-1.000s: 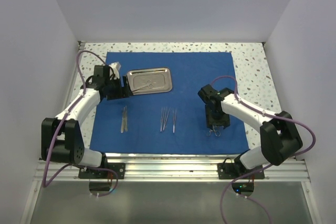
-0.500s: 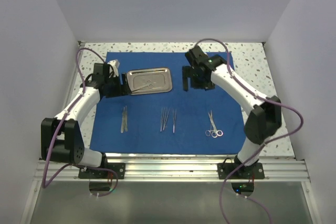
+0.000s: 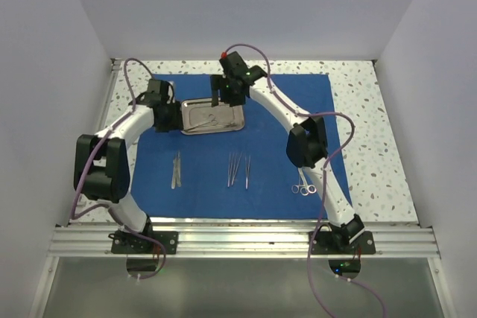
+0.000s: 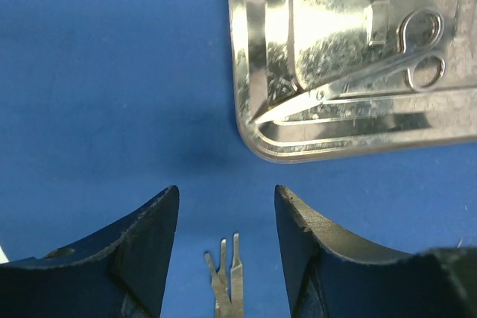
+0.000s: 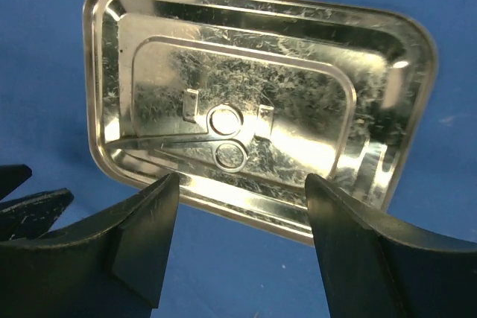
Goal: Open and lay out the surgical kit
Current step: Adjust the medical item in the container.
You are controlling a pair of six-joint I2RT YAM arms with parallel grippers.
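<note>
The steel tray sits on the far-left part of the blue cloth, which lies spread flat on the desk. One pair of scissors lies inside the tray. The laid-out instruments are all on the tray's near side: a group of flat scalpel handles, a cluster of tweezers, and, well off to the near right, two more pairs of scissors.

The right gripper hangs over the tray with its jaws spread and empty. The left gripper is just beside the tray's left rim, its jaws also spread and empty.

The step in hand looks like lifting the last scissors out. It is probably best to close across the shank near the pivot rather than the rings, since thin steel on a polished tray is likely to skate. The left jaws could steady the rim.

Both wrist views show the blade tip tucked into a tray corner. The right wrist view shows both rings near the tray's centre. The top view alone gives the whole layout, but not the height of the jaws above the tray.
</note>
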